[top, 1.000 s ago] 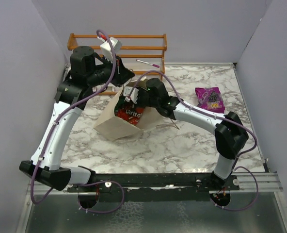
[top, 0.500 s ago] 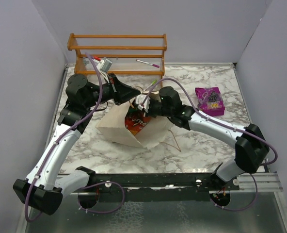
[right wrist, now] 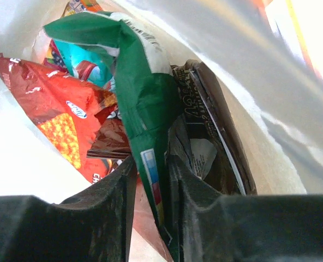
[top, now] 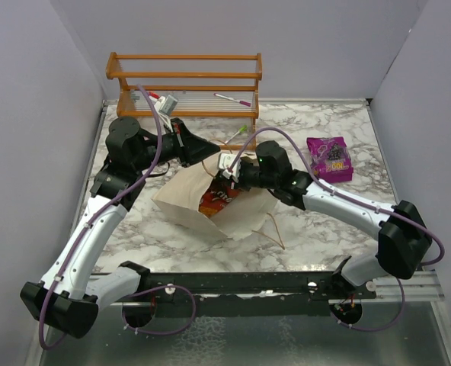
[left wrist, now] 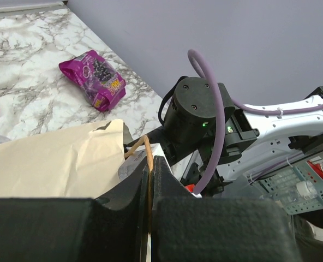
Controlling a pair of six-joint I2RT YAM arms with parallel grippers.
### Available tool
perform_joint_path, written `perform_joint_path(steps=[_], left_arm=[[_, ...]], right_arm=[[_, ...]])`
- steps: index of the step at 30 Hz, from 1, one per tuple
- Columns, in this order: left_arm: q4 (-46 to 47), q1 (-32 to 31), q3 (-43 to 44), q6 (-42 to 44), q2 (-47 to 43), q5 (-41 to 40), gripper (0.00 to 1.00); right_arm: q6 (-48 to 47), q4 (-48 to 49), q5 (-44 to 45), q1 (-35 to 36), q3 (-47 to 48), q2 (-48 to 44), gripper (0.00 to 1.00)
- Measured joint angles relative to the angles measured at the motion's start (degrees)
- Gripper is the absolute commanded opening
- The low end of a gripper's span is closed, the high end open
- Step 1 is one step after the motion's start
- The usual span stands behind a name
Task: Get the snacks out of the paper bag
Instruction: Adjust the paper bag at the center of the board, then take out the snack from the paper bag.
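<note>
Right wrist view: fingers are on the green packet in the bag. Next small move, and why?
Probably close the right gripper inside the paper bag: it is partly open around the green packet, and the left gripper pinches the string handle, steadying the bag.

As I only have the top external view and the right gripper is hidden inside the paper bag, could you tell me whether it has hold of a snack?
Observer: Not yet. The right wrist view shows the right gripper partly open around a green packet inside the paper bag.
Operator: Thank you. What else is in there?
Observer: A red packet lies to one side of it, a dark brown packet to the other, and a teal packet sits deeper in.
Operator: And is the left gripper holding the bag?
Observer: The left wrist view shows the left gripper shut on the bag's tan string handle.
</note>
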Motion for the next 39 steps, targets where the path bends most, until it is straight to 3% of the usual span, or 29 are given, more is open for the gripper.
perform_joint_path(steps=[12,19,27,35,39], left_arm=[[-2.2,0.0,0.0,1.0,-0.1,-0.6,0.00],[-2.2,0.0,0.0,0.9,-0.1,-0.6,0.00],[-2.2,0.0,0.0,0.7,-0.2,-0.6,0.00],[-2.1,0.0,0.0,0.2,-0.6,-0.6,0.00],[-1.9,0.0,0.0,-0.2,-0.8,-0.6,0.00]], right_arm=[[1.8,0.4,-3.4,0.0,-1.4,-2.0,0.56],[8.9,6.5,-4.6,0.0,-2.5,-4.3,0.57],[11.2,12.4,-2.7,0.0,-2.5,-2.4,0.42],[9.7,12.4,-2.2,0.0,-1.5,2.5,0.39],[9.3,12.5,-1.9,0.0,-1.5,2.6,0.30]])
